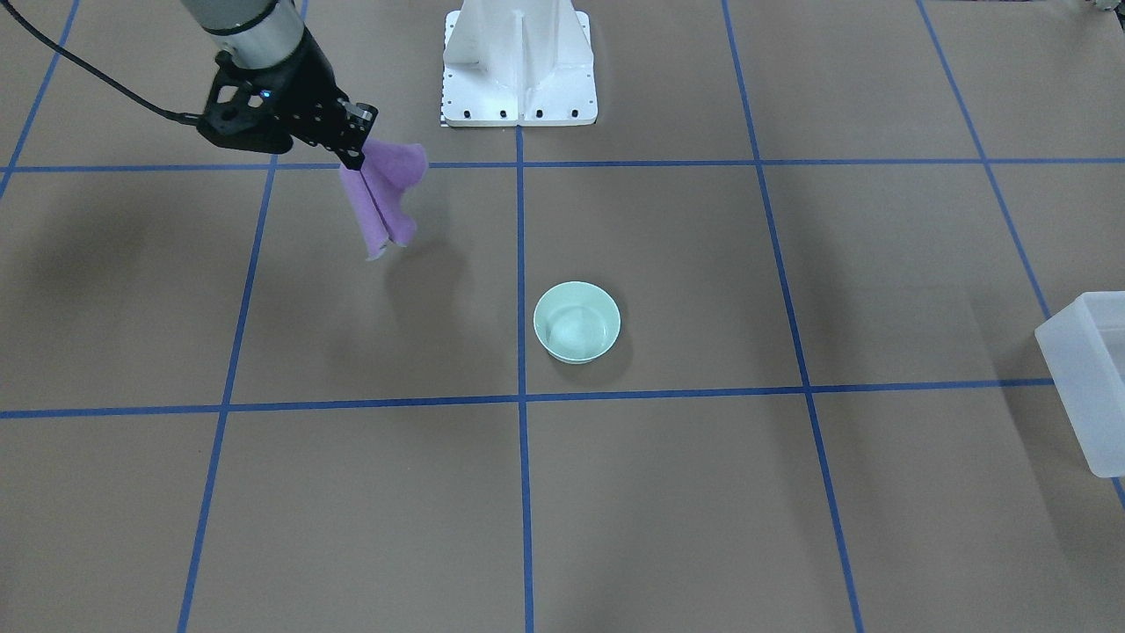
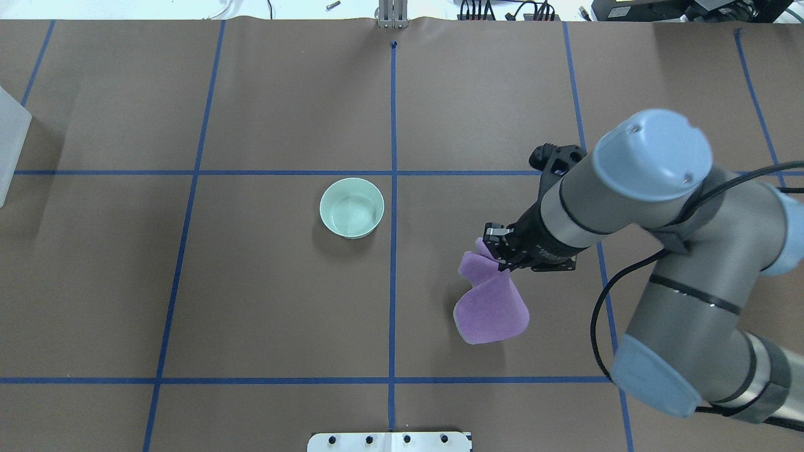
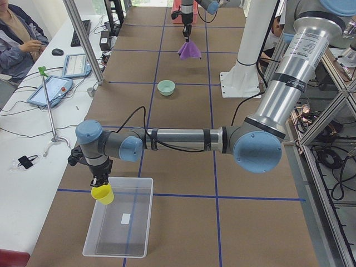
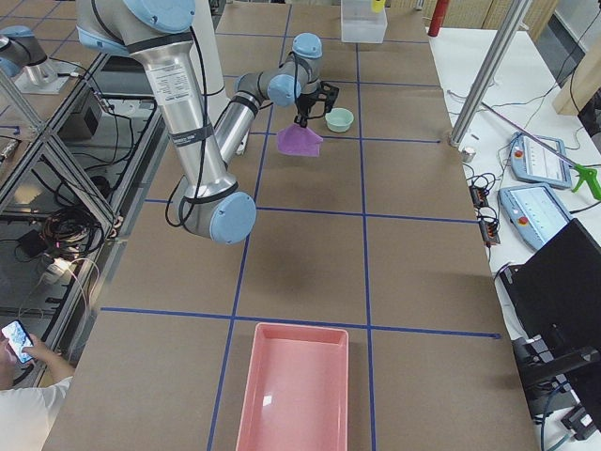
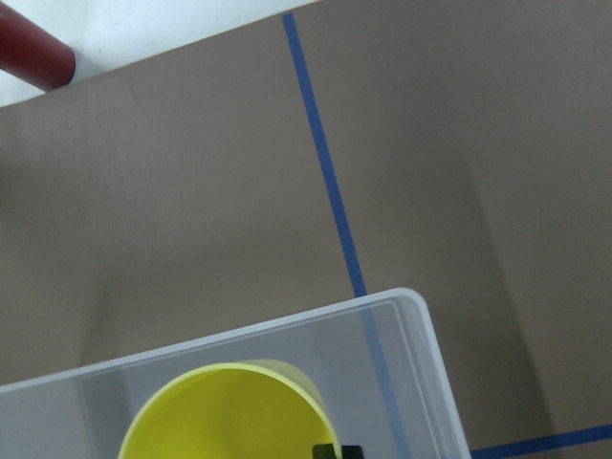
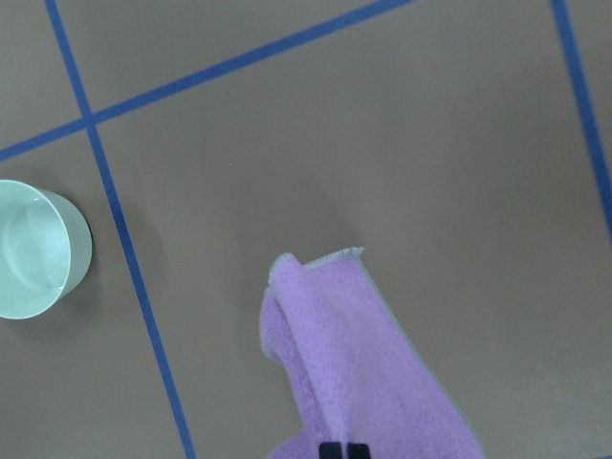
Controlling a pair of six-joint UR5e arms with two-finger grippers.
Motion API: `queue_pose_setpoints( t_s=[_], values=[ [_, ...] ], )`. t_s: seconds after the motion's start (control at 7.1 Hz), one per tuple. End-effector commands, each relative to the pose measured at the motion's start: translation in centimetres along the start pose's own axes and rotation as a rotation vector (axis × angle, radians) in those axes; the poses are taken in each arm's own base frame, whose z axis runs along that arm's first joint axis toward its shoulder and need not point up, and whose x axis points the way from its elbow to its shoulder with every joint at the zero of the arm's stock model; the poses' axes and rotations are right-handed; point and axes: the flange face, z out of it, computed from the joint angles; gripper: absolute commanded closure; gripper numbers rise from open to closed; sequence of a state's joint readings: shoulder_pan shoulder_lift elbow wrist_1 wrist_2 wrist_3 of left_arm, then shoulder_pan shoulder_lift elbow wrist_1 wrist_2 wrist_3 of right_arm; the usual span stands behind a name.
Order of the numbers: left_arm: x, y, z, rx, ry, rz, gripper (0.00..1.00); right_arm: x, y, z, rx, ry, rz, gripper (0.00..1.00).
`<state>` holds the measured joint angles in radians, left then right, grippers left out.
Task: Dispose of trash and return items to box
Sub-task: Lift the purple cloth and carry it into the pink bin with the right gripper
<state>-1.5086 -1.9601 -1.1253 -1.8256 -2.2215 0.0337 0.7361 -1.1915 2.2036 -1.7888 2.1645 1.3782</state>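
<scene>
My right gripper (image 1: 356,145) (image 2: 496,248) is shut on a purple cloth (image 1: 382,198) (image 2: 490,307) that hangs clear of the table; the cloth fills the lower right wrist view (image 6: 363,373). The mint-green bowl (image 1: 577,322) (image 2: 352,208) (image 6: 33,251) stands upright and empty near the table's middle, well apart from that gripper. In the exterior left view my left gripper (image 3: 98,182) holds the yellow cup (image 3: 103,193) by its rim over a corner of the translucent box (image 3: 149,211). The left wrist view shows the cup (image 5: 225,416) above the box (image 5: 287,323).
The box stands at the table's end on my left (image 1: 1090,387) (image 2: 9,144). A pink tray (image 4: 299,385) lies at the opposite end. The white robot base (image 1: 518,70) stands at the table's edge. Blue tape lines grid the brown tabletop. A red cylinder (image 5: 33,59) lies beyond the box.
</scene>
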Motion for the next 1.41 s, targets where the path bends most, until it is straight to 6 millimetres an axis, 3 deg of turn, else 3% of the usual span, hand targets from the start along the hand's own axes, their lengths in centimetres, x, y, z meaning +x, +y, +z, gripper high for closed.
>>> queue_pose_setpoints(
  t_s=[0.0, 0.14, 0.42, 0.7, 0.85, 0.99, 1.27],
  values=[
    [1.0, 1.4, 3.1, 0.003, 0.010, -0.052, 1.00, 5.6, -1.9, -6.1, 0.014, 0.071, -0.078, 1.00],
    [3.7, 1.3, 5.6, 0.007, 0.023, -0.051, 1.00, 7.1, -3.1, -7.4, 0.026, 0.107, -0.098, 1.00],
    [4.9, 1.9, 9.2, 0.001, 0.033, -0.044, 1.00, 11.1, -5.8, -9.4, 0.042, 0.168, -0.141, 1.00],
    [5.4, 1.7, 9.6, -0.002, 0.037, -0.029, 0.98, 14.7, -7.7, -12.0, 0.043, 0.220, -0.185, 1.00],
    [5.7, 1.2, 9.4, 0.002, 0.039, -0.025, 0.02, 16.8, -8.6, -13.4, 0.042, 0.241, -0.199, 1.00],
    [5.4, 0.9, 8.7, 0.012, 0.044, -0.014, 0.02, 18.5, -9.3, -14.7, 0.035, 0.261, -0.214, 1.00],
    [1.0, 1.0, 5.3, 0.017, 0.019, 0.016, 0.02, 19.6, -9.8, -15.3, 0.037, 0.270, -0.218, 1.00]
  ],
)
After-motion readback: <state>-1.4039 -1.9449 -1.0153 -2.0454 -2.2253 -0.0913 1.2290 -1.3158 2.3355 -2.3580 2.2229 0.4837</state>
